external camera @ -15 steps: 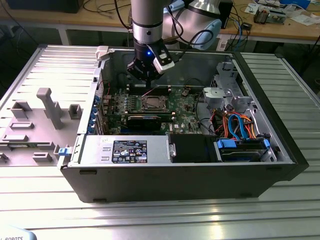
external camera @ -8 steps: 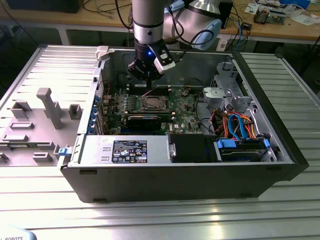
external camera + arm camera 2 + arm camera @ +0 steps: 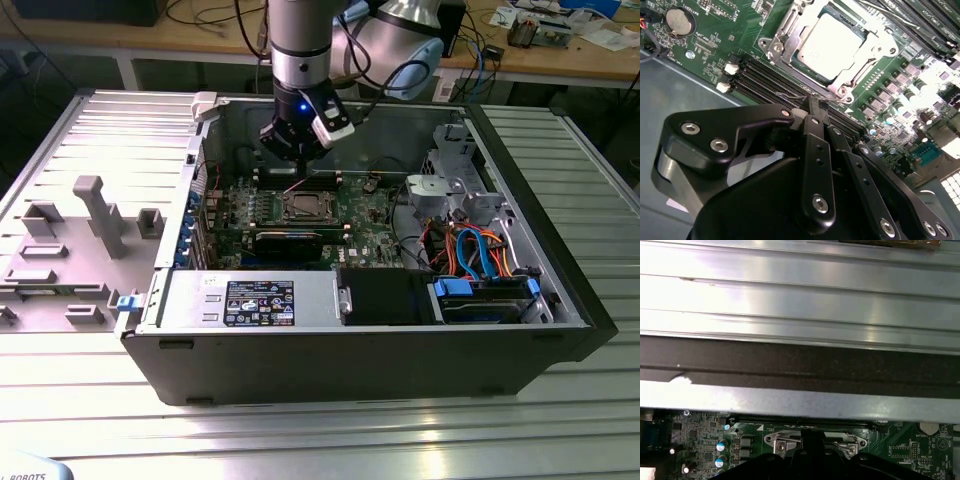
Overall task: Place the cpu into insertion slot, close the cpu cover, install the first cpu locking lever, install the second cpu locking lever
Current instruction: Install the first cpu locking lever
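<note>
The cpu [image 3: 832,42], a dull silver square, lies in the insertion slot [image 3: 304,207] on the green board inside the open computer case. The cpu cover [image 3: 787,40], a silver frame with a square cut-out, lies flat around it. A thin wire locking lever [image 3: 790,94] slants out from the socket edge nearest my gripper, and another thin wire [image 3: 890,16] crosses the far side. My gripper [image 3: 814,106] hangs just above that near edge, its black fingers [image 3: 816,145] pressed together. I cannot tell whether they pinch the lever. In the exterior view the gripper [image 3: 293,158] sits just behind the socket.
Black memory slots [image 3: 765,80] lie between gripper and socket. A long black expansion card [image 3: 290,238], a power supply [image 3: 250,300] and a drive cage with blue and orange cables [image 3: 480,250] are also in the case. The case wall [image 3: 800,365] stands close by. A grey fixture [image 3: 90,215] stands on the exterior view's left.
</note>
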Tool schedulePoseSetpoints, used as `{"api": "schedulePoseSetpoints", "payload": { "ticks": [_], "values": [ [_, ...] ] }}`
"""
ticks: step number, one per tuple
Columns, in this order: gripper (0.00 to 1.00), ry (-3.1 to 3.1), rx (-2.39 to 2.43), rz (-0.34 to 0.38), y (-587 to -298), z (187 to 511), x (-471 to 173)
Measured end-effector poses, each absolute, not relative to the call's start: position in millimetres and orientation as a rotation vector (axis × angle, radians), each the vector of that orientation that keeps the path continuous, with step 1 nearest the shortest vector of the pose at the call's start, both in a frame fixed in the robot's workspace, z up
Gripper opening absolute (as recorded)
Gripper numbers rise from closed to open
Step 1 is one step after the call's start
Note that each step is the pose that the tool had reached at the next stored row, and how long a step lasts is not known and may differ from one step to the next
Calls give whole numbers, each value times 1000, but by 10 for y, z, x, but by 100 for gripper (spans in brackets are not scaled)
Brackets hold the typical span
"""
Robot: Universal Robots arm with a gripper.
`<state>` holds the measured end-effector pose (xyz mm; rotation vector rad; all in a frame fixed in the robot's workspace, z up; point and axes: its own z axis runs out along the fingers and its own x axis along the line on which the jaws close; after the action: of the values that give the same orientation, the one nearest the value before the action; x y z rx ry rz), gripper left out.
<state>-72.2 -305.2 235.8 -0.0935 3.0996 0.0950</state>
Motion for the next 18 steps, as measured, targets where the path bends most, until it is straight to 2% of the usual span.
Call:
{"api": "schedulePoseSetpoints", "payload": {
  "ticks": [18],
  "values": [
    [11,3102,-93,95,-3025,2257,-540]
  ]
}}
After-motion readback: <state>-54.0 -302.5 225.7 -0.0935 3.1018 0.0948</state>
